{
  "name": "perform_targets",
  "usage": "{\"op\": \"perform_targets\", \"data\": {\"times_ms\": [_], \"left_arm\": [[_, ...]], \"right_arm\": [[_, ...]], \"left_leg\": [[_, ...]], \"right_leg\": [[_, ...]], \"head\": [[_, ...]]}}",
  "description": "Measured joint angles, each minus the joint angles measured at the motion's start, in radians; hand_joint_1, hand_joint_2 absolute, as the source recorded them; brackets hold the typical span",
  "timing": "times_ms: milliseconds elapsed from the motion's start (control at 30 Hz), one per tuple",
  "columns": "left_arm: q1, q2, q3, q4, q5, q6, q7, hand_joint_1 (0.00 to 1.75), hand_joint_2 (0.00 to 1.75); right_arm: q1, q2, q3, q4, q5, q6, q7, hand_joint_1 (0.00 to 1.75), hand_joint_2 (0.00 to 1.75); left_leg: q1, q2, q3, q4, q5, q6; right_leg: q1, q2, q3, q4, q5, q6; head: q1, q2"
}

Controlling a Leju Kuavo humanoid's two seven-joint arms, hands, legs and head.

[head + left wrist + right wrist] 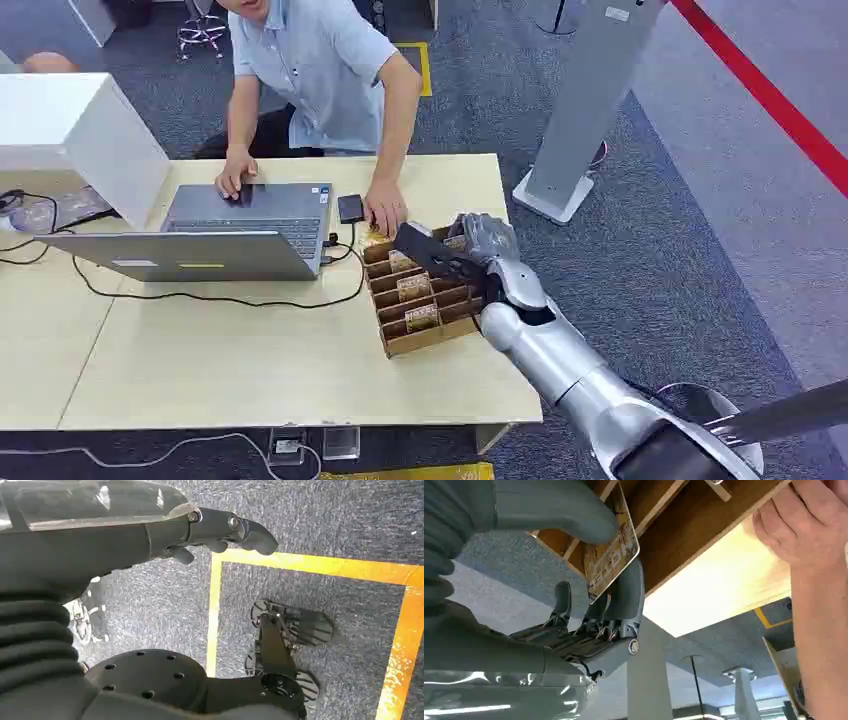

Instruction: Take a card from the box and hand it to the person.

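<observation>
Inspector: Progress on the task?

Assessor: Pick-up looks done, handover not. The right hand [589,580] pinches a card [611,555] between its thumb and fingers, just at the box [420,335], the card barely above the dividers.

Inspector: And the receiver?

Assessor: The person's hand [385,212] rests on the table [250,370] just beyond the box, near the right hand but apart from the card.

Inspector: Other arm?

Assessor: The left hand [220,530] hangs over the floor, holding nothing, fingers loosely extended.
</observation>
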Motion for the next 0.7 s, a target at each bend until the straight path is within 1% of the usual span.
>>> {"op": "perform_targets", "data": {"times_ms": [67, 100, 133, 167, 200, 333, 700], "left_arm": [[0.0, 0.0, -0.003, 0.0, 0.0, 0.0, 0.0, 0.0, 1.75], [0.0, 0.0, -0.004, 0.0, -0.001, 0.0, 0.001, 0.0, 1.75], [0.0, 0.0, -0.005, 0.0, -0.001, 0.0, 0.001, 0.0, 1.75], [0.0, 0.0, -0.006, 0.0, -0.001, 0.0, 0.001, 0.0, 1.75], [0.0, 0.0, -0.006, 0.0, -0.001, 0.0, 0.001, 0.0, 1.75], [-0.001, 0.0, -0.007, 0.0, -0.002, 0.0, 0.002, 0.0, 1.75], [-0.002, 0.0, -0.008, 0.0, -0.006, 0.0, 0.003, 0.0, 1.75]], "right_arm": [[0.0, 0.0, 0.0, 0.003, 0.0, -0.005, 0.0, 1.17, 1.75], [-0.001, 0.0, 0.0, 0.003, 0.0, -0.008, 0.0, 1.31, 1.75], [-0.001, 0.0, 0.0, 0.004, 0.0, -0.008, 0.0, 1.31, 1.75], [-0.001, 0.0, 0.0, 0.005, 0.0, -0.01, 0.0, 1.34, 1.75], [-0.001, 0.0, 0.0, 0.006, 0.0, -0.011, 0.0, 1.47, 1.75], [-0.001, 0.0, 0.0, 0.006, 0.0, -0.014, -0.002, 1.52, 1.75], [-0.001, -0.001, -0.001, 0.006, 0.003, -0.017, -0.003, 1.52, 1.75]], "left_leg": [[0.0, 0.0, 0.0, 0.0, 0.0, 0.0], [0.0, 0.0, 0.0, 0.0, 0.0, 0.0], [0.0, 0.0, 0.0, 0.0, 0.0, 0.0], [0.0, 0.0, 0.0, 0.0, 0.0, 0.0], [0.0, 0.0, 0.0, 0.0, 0.0, 0.0], [0.0, 0.0, 0.001, 0.0, 0.0, 0.0], [0.0, 0.0, 0.001, 0.0, 0.0, 0.0]], "right_leg": [[0.0, 0.0, 0.0, 0.0, 0.0, 0.0], [0.0, 0.0, 0.0, 0.0, 0.0, 0.0], [0.0, 0.0, 0.0, 0.0, 0.0, 0.0], [0.0, 0.0, 0.0, 0.0, 0.0, 0.0], [0.0, 0.0, 0.0, 0.0, 0.0, 0.0], [0.0, 0.0, 0.0, 0.0, 0.0, 0.0], [0.0, 0.0, 0.001, 0.0, 0.0, 0.0]], "head": [[0.0, 0.0], [0.0, 0.0], [0.0, 0.0], [0.0, 0.0], [0.0, 0.0], [0.0, 0.0], [0.0, 0.0]]}}
